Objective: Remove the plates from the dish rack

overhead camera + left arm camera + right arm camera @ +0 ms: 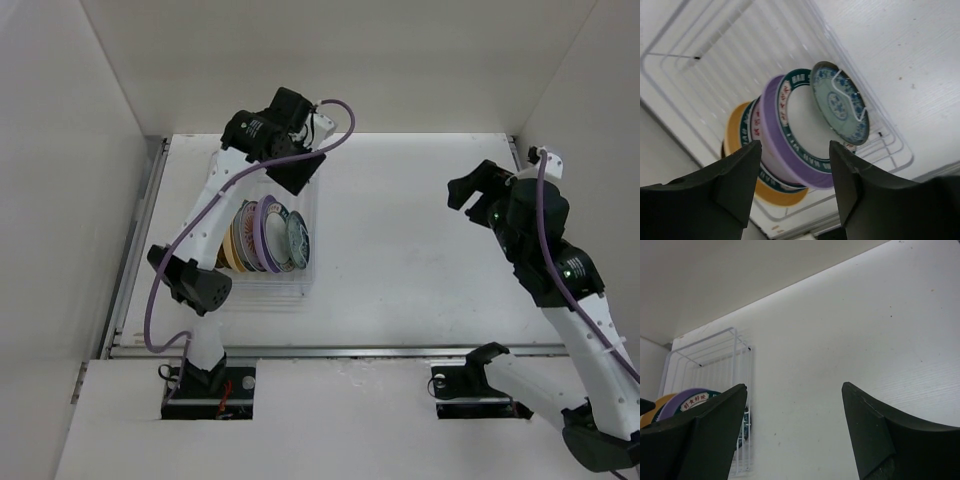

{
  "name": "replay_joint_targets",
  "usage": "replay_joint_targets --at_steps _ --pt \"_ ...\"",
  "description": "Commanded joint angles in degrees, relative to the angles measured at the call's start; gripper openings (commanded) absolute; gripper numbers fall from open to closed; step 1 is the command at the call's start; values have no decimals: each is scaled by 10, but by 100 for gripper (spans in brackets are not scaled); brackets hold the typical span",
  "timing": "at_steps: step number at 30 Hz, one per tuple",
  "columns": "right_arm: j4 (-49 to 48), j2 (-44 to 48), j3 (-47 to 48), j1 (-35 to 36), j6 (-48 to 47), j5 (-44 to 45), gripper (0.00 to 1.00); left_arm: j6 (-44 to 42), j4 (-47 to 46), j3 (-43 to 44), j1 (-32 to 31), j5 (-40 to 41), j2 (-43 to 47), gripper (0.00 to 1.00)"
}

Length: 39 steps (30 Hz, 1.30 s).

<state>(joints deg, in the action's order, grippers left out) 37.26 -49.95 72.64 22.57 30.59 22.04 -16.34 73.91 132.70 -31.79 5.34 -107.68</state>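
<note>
The dish rack [303, 288] is a white wire rack on the left of the table. Several plates stand upright in it: a teal patterned plate [298, 240], a lavender plate [268, 235] and a yellow-tan plate [231, 243]. My left gripper [297, 178] hovers open and empty above the rack's far end. In the left wrist view, the left gripper [795, 167] frames the lavender plate [785, 145], a white plate with teal lettered rim [801, 116], the teal patterned plate [840, 102] and the yellow-tan plate [735, 135]. My right gripper [470, 188] is open and empty at the right.
White walls enclose the table on the left, back and right. A metal rail [130, 250] runs along the left edge. The right wrist view shows the rack [715, 355] far to its left across bare white tabletop [840, 340].
</note>
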Motion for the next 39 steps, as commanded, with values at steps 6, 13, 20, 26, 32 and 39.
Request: replay_joint_targets --at_steps 6,13,20,26,32,39 --pt "-66 22 -50 4 17 -11 75 59 5 -117 3 -100 13 44" --pt "-48 70 -107 4 45 -32 72 90 -63 -163 3 -98 -23 42" --pt "-35 93 -135 4 66 -58 69 110 -133 -239 3 -12 -17 42" --pt "-40 87 -140 4 72 -72 68 129 -134 -267 3 27 -34 37" --pt "-52 70 -135 4 66 -72 68 134 -99 -254 3 20 -34 0" --pt "-57 58 -119 4 54 -78 68 135 -61 -119 3 43 -22 0"
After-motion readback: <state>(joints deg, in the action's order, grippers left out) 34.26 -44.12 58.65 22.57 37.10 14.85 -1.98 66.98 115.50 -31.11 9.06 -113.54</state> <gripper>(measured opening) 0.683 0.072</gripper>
